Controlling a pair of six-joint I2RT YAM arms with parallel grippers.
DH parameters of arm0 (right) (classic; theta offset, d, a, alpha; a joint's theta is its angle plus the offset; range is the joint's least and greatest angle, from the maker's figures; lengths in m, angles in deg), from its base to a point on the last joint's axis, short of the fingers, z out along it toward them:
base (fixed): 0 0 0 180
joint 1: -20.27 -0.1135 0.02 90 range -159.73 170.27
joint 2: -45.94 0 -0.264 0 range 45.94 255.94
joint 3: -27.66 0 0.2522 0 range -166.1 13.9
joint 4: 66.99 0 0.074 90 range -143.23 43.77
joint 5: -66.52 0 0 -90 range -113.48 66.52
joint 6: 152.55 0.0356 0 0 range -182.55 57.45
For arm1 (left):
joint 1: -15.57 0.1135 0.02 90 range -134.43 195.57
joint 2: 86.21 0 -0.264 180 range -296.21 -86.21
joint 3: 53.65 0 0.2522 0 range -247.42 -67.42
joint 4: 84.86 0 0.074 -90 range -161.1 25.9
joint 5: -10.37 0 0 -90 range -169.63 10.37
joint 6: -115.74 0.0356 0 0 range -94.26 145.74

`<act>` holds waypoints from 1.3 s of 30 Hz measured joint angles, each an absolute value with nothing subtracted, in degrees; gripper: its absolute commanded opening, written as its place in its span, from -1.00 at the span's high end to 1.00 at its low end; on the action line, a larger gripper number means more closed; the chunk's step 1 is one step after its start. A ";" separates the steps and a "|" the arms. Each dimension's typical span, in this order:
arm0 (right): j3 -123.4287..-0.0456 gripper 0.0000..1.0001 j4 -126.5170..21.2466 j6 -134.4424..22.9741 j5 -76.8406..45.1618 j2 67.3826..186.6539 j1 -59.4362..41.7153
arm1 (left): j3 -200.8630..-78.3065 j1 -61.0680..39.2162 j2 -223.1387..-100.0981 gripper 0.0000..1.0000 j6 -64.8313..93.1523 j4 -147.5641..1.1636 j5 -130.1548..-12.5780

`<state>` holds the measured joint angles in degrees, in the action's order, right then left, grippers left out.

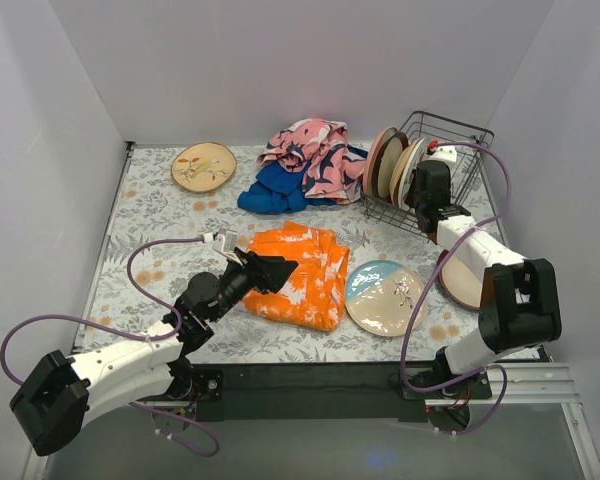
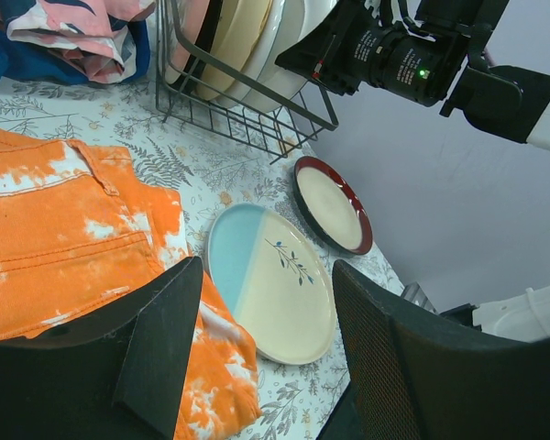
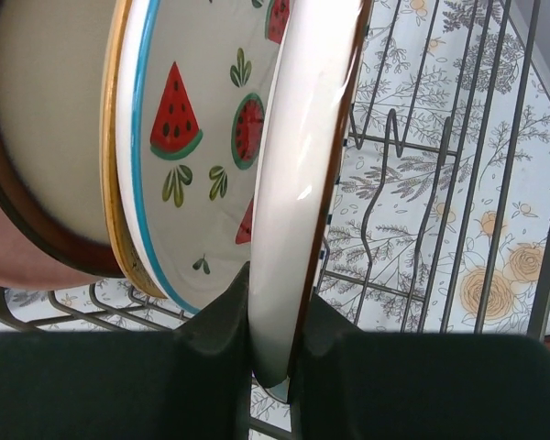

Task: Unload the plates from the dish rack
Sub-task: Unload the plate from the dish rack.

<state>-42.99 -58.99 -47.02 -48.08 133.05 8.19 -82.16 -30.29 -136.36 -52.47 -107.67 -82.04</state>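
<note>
At the table's far right corner the right pincer (image 3: 273,293) grips the rim of the end plate (image 3: 298,183) in the rack (image 1: 460,123); lifted askew it could snag a wire or slip free, while the left pincer (image 2: 266,275) gapes empty.

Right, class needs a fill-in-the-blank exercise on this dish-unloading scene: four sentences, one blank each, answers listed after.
1. The right gripper is shut on a white plate standing in the ____.
2. The neighbouring plate shows ____ slices.
3. The left gripper is open above the ____ cloth.
4. Beside the blue and cream plate lies another plate, whose rim is ____.
Missing words: dish rack; watermelon; orange; red.
</note>
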 measured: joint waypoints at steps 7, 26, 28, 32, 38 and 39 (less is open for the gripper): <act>-42.99 0.97 -58.97 -50.41 -46.35 132.52 8.17 | -82.16 -30.29 -136.56 -0.14 -52.50 -107.63 -82.28; -42.99 0.97 -58.73 -64.09 -43.82 126.78 6.25 | -82.29 -30.29 -137.11 -0.14 -52.72 -107.54 -82.39; -42.99 0.97 -58.47 -65.51 -44.93 126.56 5.98 | -82.29 -30.29 -137.00 -0.14 -52.78 -107.54 -82.39; -42.99 0.97 -57.55 -72.13 -50.29 125.18 5.35 | -82.29 -30.29 -136.45 -0.14 -53.41 -107.54 -82.37; -42.99 0.97 -56.39 -77.62 -54.79 123.04 5.94 | -82.29 -30.29 -136.19 -0.14 -54.29 -107.52 -82.35; -42.99 0.97 -56.32 -77.86 -54.57 122.84 5.94 | -82.29 -30.29 -136.14 -0.14 -54.40 -107.50 -82.37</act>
